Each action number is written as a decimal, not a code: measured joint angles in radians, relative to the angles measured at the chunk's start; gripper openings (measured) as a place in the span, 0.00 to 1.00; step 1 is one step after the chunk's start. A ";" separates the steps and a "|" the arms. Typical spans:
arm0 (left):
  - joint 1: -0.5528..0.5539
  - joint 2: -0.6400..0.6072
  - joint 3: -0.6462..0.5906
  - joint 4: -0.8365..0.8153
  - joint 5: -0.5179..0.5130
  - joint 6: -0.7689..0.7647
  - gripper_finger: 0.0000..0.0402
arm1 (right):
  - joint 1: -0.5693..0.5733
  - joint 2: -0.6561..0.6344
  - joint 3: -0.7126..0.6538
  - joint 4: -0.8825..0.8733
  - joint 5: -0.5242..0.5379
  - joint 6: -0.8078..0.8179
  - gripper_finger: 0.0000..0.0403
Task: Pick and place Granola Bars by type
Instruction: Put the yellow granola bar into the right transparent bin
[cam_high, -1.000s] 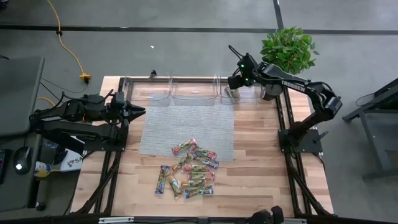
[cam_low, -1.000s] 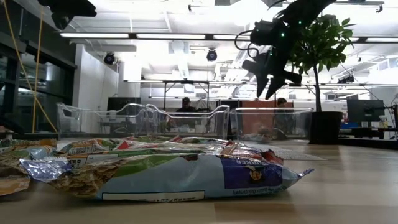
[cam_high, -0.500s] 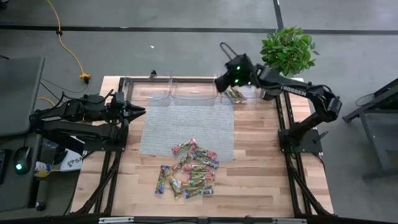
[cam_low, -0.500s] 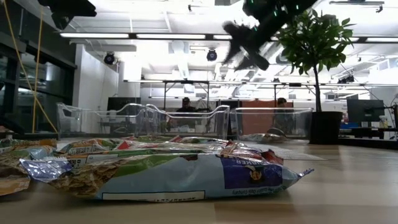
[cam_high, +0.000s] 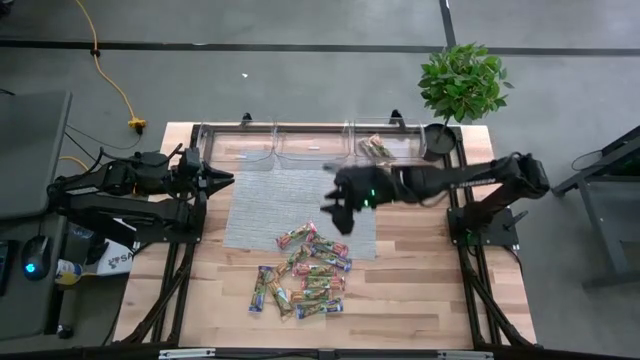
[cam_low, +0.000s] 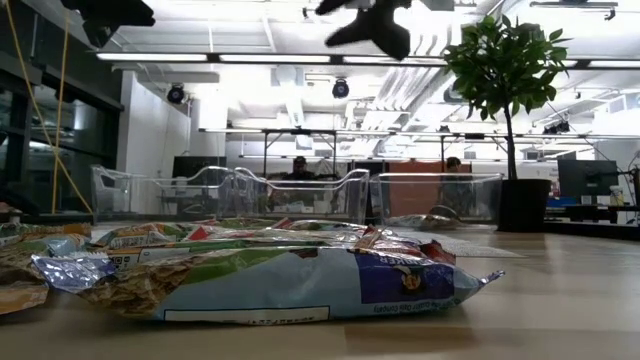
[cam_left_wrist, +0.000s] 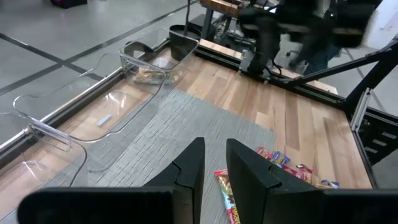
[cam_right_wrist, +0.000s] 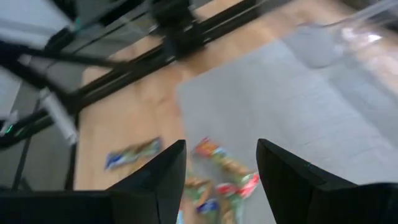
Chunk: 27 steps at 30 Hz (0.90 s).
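The granola bars (cam_high: 305, 272) lie in a loose heap of shiny green, red and blue wrappers on the wood and the near edge of the grey mat (cam_high: 290, 195); they fill the foreground of the low view (cam_low: 250, 270). More than one bar (cam_high: 377, 147) lies in the rightmost clear bin. My right gripper (cam_high: 335, 208) hovers open above the mat, just far of the heap, high up in the low view (cam_low: 365, 20). Its wrist view shows the bars (cam_right_wrist: 217, 168) beyond its spread fingers. My left gripper (cam_high: 226, 180) waits at the mat's left edge, fingers drawn together, holding nothing.
Three clear bins (cam_high: 310, 145) stand in a row along the table's far edge. A potted plant (cam_high: 460, 80) stands at the far right corner. The grey mat covers the table's middle; bare wood lies to the right and near side of the heap.
My right gripper has swung from above the rightmost bin at the far edge toward the table's near-left, out over the mat toward the heap of bars, staying open. Bars show lying in the bin it left. The left arm has kept still.
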 joint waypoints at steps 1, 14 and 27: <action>0.000 0.000 0.000 0.000 0.000 0.000 0.16 | 0.030 0.006 0.000 0.002 0.017 0.008 0.44; 0.000 0.000 0.000 0.000 -0.001 0.000 0.16 | 0.197 0.298 0.147 -0.040 -0.103 -0.015 0.44; 0.000 0.000 0.000 0.000 -0.001 0.000 0.16 | 0.147 0.643 0.736 -0.661 -0.197 -0.290 0.44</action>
